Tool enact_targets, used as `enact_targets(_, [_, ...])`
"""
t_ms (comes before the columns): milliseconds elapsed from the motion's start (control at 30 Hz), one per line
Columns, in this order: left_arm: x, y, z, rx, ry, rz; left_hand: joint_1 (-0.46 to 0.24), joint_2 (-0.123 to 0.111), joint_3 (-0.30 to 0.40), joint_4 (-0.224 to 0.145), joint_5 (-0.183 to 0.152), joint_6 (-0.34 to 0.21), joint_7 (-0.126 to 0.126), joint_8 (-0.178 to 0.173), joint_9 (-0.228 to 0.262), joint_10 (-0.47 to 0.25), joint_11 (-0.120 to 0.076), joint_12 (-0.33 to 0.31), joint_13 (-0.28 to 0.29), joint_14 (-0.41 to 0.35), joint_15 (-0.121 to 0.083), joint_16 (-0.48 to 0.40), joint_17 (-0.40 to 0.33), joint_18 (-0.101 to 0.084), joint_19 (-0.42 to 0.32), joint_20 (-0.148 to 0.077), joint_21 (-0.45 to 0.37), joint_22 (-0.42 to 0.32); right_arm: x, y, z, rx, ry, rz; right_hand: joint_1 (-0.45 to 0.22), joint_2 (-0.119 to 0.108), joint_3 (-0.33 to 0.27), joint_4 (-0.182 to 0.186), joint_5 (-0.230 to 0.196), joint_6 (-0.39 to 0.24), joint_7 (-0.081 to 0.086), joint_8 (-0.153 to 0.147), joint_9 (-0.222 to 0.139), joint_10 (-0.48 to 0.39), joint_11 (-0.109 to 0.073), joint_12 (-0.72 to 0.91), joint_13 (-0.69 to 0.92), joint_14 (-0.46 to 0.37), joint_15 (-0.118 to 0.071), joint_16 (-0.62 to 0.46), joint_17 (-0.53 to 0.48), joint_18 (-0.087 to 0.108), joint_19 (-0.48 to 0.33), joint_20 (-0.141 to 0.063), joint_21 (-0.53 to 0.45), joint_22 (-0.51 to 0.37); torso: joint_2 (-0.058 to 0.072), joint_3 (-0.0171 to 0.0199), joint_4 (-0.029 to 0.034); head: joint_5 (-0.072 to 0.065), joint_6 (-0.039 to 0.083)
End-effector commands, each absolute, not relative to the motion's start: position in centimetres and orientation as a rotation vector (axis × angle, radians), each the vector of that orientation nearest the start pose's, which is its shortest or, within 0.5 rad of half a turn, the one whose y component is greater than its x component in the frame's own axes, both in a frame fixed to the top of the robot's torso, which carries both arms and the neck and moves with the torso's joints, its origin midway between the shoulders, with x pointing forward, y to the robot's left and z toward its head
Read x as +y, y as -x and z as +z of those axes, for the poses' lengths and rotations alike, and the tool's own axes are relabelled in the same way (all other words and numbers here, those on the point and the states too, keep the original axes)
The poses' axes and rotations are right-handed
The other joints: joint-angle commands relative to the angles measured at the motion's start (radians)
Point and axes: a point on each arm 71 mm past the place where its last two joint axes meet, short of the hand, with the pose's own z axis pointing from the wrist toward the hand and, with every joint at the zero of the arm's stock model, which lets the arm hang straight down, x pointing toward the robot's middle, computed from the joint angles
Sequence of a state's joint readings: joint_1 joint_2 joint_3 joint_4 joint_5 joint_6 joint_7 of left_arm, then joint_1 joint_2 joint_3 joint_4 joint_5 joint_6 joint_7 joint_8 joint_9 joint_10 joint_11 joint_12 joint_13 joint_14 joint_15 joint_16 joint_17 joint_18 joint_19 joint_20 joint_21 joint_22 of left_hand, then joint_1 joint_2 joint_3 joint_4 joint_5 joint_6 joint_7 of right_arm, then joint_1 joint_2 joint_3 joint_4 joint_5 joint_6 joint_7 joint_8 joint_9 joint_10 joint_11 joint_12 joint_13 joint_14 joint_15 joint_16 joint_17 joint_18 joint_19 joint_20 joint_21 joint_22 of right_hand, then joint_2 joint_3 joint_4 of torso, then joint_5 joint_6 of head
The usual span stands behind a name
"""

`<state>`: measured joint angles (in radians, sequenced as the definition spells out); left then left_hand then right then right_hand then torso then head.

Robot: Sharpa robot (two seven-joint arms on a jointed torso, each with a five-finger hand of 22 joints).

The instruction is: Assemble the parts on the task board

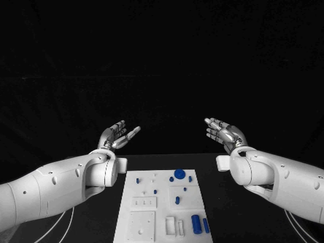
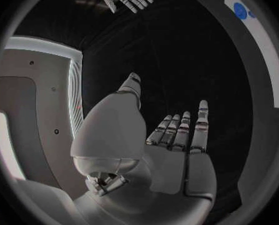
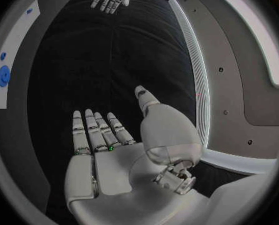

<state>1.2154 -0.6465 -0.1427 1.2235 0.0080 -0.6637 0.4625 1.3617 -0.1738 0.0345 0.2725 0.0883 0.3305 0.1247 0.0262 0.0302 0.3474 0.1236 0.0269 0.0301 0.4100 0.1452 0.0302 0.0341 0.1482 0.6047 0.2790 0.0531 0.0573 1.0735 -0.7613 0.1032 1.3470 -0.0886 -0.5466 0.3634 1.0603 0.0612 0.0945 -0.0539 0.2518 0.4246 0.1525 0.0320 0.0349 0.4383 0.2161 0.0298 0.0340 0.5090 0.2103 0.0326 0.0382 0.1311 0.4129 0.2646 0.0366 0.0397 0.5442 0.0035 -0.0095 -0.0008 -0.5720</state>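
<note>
Both hands, left hand (image 1: pixel 117 135) and right hand (image 1: pixel 226 134), hover empty with fingers spread, raised beyond the white task board (image 1: pixel 162 212), whose blue parts (image 1: pixel 179 173) lie nearer the robot, between the arms.

Everything beyond the black bench (image 1: pixel 228 212) is dark; the backdrop behind it is flat black, with no wall, window or lamp that I can make out. The bench top itself is matte and unlit.

The task board (image 1: pixel 162 212) is cut off by the head view's bottom edge, its smallest blue parts (image 1: pixel 155 192) too small to tell.
</note>
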Motion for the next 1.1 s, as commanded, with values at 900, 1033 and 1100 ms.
enact_targets(900, [23.0, -55.1, -20.6, 1.346, 1.058, -1.215, 0.047, 0.190, -0.027, -0.275, 0.011, 0.455, 0.057, 0.031, 0.024, 0.623, 0.049, 0.029, 0.028, 0.627, 0.020, 0.035, 0.029, -0.041, 0.305, -0.110, 0.113, 0.034, -24.0, -54.8, -20.3, 1.614, -0.555, 1.102, 0.222, 0.000, 0.021, -0.158, -0.012, 0.524, 0.008, 0.030, 0.025, 0.564, -0.050, 0.028, 0.024, 0.554, -0.049, 0.031, 0.025, -0.013, 0.459, -0.083, 0.068, 0.030, -0.001, -0.0016, -0.0025, 0.037, -0.049])
enact_targets(1033, [23.0, -54.6, -20.4, 1.372, 1.031, -1.238, 0.073, 0.213, -0.020, -0.311, 0.015, 0.626, 0.037, 0.041, 0.033, 0.738, 0.018, 0.031, 0.029, 0.724, -0.016, 0.040, 0.036, -0.063, 0.359, -0.154, 0.149, 0.041, -22.7, -54.8, -20.3, 1.639, -0.324, 1.009, 0.177, -0.014, 0.108, -0.201, -0.007, 0.614, -0.003, 0.029, 0.027, 0.646, -0.076, 0.029, 0.024, 0.642, -0.086, 0.027, 0.027, -0.041, 0.543, -0.130, 0.073, 0.026, 0.007, -0.0024, -0.0006, 0.041, -0.057])
enact_targets(1100, [22.9, -54.4, -20.1, 1.380, 1.017, -1.250, 0.089, 0.224, -0.007, -0.323, 0.016, 0.674, 0.021, 0.055, 0.040, 0.794, -0.004, 0.036, 0.031, 0.761, -0.034, 0.052, 0.041, -0.064, 0.379, -0.169, 0.164, 0.047, -22.1, -54.7, -20.3, 1.644, -0.225, 0.967, 0.170, -0.019, 0.135, -0.214, -0.008, 0.638, -0.011, 0.032, 0.030, 0.677, -0.088, 0.028, 0.025, 0.668, -0.097, 0.030, 0.030, -0.042, 0.566, -0.141, 0.076, 0.028, 0.013, -0.0029, 0.0011, 0.042, -0.059])
